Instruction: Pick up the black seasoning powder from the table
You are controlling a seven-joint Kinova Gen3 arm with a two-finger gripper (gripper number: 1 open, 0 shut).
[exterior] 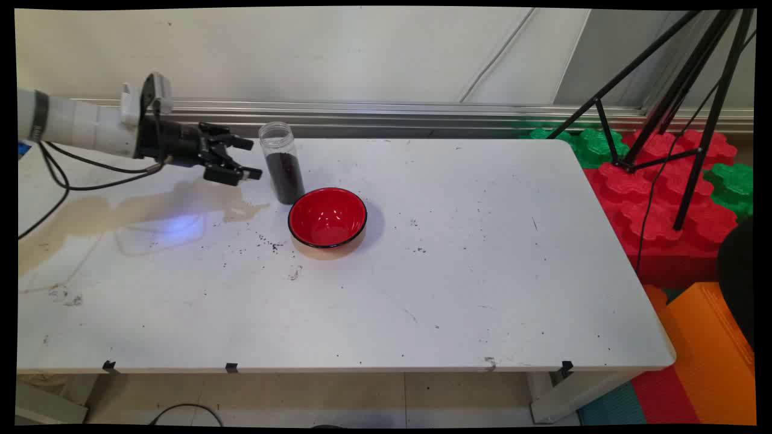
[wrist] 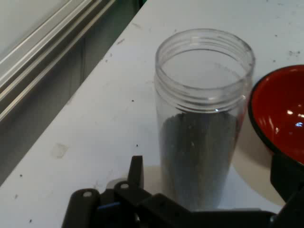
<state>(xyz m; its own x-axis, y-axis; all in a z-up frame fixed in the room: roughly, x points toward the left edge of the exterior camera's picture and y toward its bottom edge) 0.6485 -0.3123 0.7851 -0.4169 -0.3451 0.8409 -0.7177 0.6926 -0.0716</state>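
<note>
Over the white table [exterior: 422, 289], spread black two-finger gripper [exterior: 248, 158] hovers tilted beside an upright, lidless clear plastic jar [exterior: 281, 163] of dark grains, touching a red bowl [exterior: 327, 217].

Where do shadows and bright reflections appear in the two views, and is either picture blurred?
Main view: sharp; the gripper casts a soft tan shadow on the table. Hand view: white highlights on the red bowl and the clear jar; the table's far part looks soft.
</note>
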